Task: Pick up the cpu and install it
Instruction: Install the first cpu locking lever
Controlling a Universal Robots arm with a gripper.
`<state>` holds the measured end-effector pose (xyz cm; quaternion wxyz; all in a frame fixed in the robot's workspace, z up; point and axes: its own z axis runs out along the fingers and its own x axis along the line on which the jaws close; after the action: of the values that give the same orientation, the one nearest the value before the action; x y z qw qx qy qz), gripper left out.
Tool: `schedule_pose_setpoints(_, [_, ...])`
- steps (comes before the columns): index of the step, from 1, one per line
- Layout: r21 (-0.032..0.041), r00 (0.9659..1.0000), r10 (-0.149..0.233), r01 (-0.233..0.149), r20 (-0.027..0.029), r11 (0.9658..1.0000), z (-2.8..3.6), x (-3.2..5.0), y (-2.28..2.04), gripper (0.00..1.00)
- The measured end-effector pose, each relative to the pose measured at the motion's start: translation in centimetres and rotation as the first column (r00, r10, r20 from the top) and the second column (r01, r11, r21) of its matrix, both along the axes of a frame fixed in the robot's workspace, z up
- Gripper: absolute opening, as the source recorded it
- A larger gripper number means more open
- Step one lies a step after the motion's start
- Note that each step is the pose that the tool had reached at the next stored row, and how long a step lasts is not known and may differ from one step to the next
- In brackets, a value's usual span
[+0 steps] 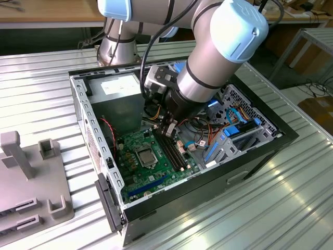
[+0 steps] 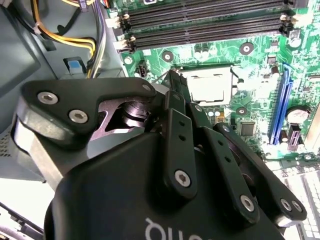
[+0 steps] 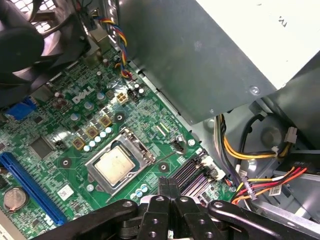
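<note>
The cpu (image 3: 114, 165), a small square chip with a silver-grey top, lies flat inside the metal-framed socket (image 3: 134, 145) on the green motherboard (image 1: 151, 172). I also see the cpu (image 2: 210, 85) in the second wrist view and, small, the cpu (image 1: 144, 154) in the exterior view. My gripper (image 3: 168, 186) hangs inside the open computer case, a little above the board and beside the socket, apart from the chip. Its black fingers (image 2: 172, 87) are pressed together and shut, with nothing visible between them.
Black memory slots (image 2: 200, 25) run beside the socket, and a blue expansion slot (image 3: 30, 185) lies on its other side. The grey power supply (image 3: 210, 50), coloured cable bundles (image 3: 245, 160) and a fan (image 3: 35, 40) crowd the case. A grey fixture (image 1: 31, 177) stands at the exterior view's left.
</note>
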<state>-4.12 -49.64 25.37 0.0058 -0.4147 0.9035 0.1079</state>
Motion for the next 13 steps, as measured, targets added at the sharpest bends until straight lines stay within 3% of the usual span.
schedule_pose_setpoints(2, [0.008,1.0,0.0,0.0,-0.0001,1.0,-0.04,0.11,0.35,0.11])
schedule_pose_setpoints(6, [0.0388,1.0,0.0,0.0,-0.0001,0.9992,-0.21,0.19,0.98,0.11])
schedule_pose_setpoints(8, [0.0442,1.0,0.0,0.0,0.0,0.999,-0.35,0.25,1.44,0.11])
schedule_pose_setpoints(11, [0.0463,1.0,0.0,0.0,0.0,0.9989,-0.56,0.26,1.96,0.11])
schedule_pose_setpoints(13, [0.0469,1.0,0.0,0.0,-0.0001,0.9989,-0.72,0.27,2.06,0.11])
